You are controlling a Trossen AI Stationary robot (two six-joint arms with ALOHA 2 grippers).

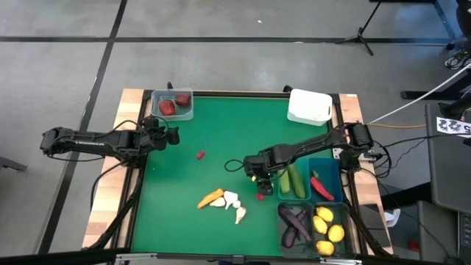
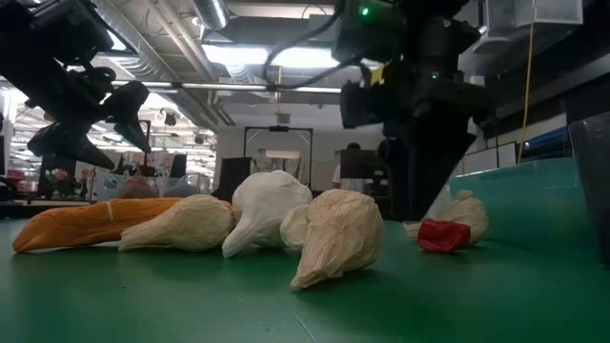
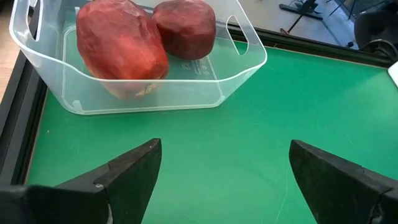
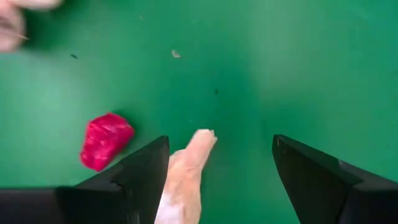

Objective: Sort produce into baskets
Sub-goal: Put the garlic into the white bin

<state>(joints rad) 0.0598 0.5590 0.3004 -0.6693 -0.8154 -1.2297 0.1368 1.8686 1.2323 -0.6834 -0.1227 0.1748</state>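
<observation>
The right pincer (image 1: 259,179) is hovering open (gripping nothing) over a garlic clove (image 4: 186,174). The left pincer (image 1: 171,135) is waiting wide open by the clear bin (image 1: 174,104) at the worktop's far left corner.

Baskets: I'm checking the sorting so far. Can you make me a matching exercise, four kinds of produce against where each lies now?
Things:
1. dark red fruits
2. cucumbers
3. lemons
4. carrot

Places:
A. loose on the green mat, beside the garlic
B. in the clear basket
C. in the teal basket, beside the red pepper
D. in the corner basket, next to the eggplants

Pairs: 1-B, 2-C, 3-D, 4-A
</observation>
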